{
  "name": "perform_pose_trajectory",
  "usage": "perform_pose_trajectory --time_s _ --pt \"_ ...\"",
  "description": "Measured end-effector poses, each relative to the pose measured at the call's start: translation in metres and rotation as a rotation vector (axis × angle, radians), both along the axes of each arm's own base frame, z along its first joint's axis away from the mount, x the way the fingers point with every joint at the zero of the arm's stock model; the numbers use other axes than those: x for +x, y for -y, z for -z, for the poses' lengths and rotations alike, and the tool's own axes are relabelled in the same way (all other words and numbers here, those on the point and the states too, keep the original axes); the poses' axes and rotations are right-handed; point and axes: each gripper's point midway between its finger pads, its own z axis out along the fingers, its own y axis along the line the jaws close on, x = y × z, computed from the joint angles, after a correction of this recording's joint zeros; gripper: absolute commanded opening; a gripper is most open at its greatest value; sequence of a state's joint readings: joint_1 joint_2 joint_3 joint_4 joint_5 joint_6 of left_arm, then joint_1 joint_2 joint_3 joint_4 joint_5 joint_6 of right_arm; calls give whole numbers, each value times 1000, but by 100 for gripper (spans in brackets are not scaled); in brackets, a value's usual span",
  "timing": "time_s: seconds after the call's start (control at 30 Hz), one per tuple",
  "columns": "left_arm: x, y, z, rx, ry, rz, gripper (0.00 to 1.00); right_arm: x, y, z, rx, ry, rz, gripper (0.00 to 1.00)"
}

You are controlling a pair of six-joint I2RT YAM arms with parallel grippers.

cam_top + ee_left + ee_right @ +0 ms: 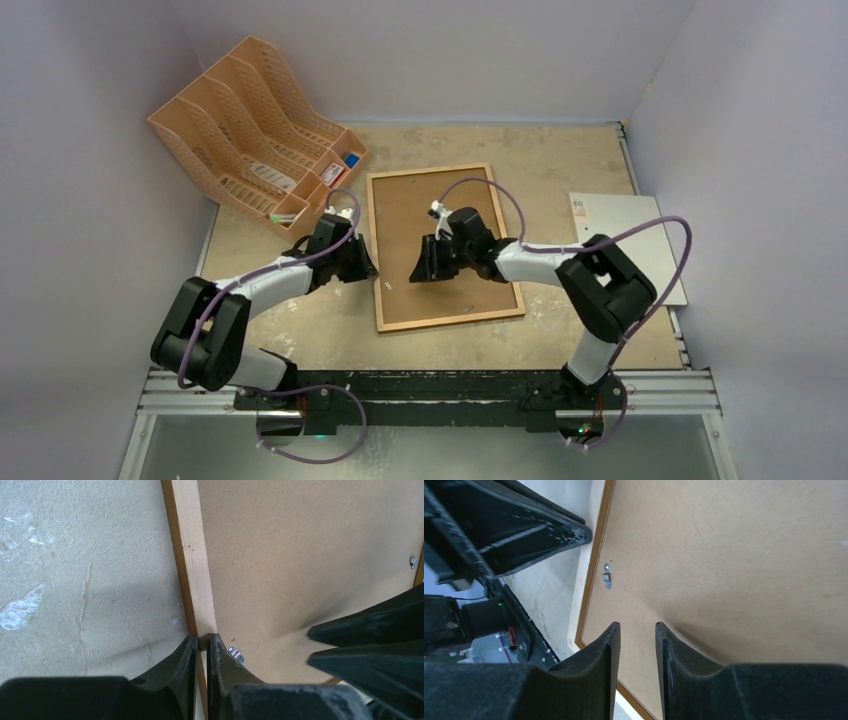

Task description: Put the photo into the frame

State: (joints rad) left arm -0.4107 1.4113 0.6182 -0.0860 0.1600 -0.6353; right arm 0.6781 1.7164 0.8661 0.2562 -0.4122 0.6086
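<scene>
Near edge, top view: found both arms reaching inward over the table [560, 160] toward the frame [450, 318].

Located left gripper [362, 262] at the frame's left rail. In its wrist view, read the left gripper [202, 640] as drawn almost together, with only a slit left and the rail's outer edge [192, 555] showing in it. Cannot tell a true pinch from mere rest on the wood.

Located right gripper [425, 265] over the backing panel [420, 205], just inside that rail. In its wrist view, read the right gripper [638, 627] as narrowly parted, nothing between the fingers, tips close above the panel [734, 555].

Noted the frame lying flat, back side up, mid-table, with the brown panel seated inside it. Spotted a small metal clip [235, 654] on the panel beside the left fingers.

Farther right: pale sheet [625, 225] with sticker, well apart from the frame. Far left: orange-tan file rack [250, 120].
</scene>
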Motion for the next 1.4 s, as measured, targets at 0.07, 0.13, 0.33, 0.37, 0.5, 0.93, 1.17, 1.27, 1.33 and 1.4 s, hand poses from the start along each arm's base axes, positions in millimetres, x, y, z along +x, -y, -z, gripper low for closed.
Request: perform_pose_trajectory --time_s 0.07,0.13,0.33,0.37,0.5,0.93,1.17,1.27,1.33,1.4 --pt "0 0 0 -1 2 -1 5 -8 -8 11 -14 -26 -20 30" --pt "0 -1 1 -2 5 -3 3 -14 -15 21 -23 -50 -35 27" --pt "1 -1 1 -3 6 -4 2 -12 -38 19 0 -33 -67 25" --pt "1 -1 1 -3 6 -4 2 -12 -41 20 -2 -34 -71 25" --pt "1 -1 1 -3 6 -4 0 -10 -49 21 4 -33 -78 24" --pt "1 -1 1 -4 7 -4 0 -13 -73 21 73 -30 -105 21" --pt "1 -1 1 -8 4 -10 0 -14 -74 21 103 -46 -95 18" --pt "1 -1 1 -8 3 -10 0 -15 -75 21 110 -53 -93 18" --pt "1 -1 1 -8 3 -10 0 -15 -75 21 114 -57 -89 18" --pt "1 -1 1 -8 3 -10 0 -15 -75 21 120 -58 -85 18"
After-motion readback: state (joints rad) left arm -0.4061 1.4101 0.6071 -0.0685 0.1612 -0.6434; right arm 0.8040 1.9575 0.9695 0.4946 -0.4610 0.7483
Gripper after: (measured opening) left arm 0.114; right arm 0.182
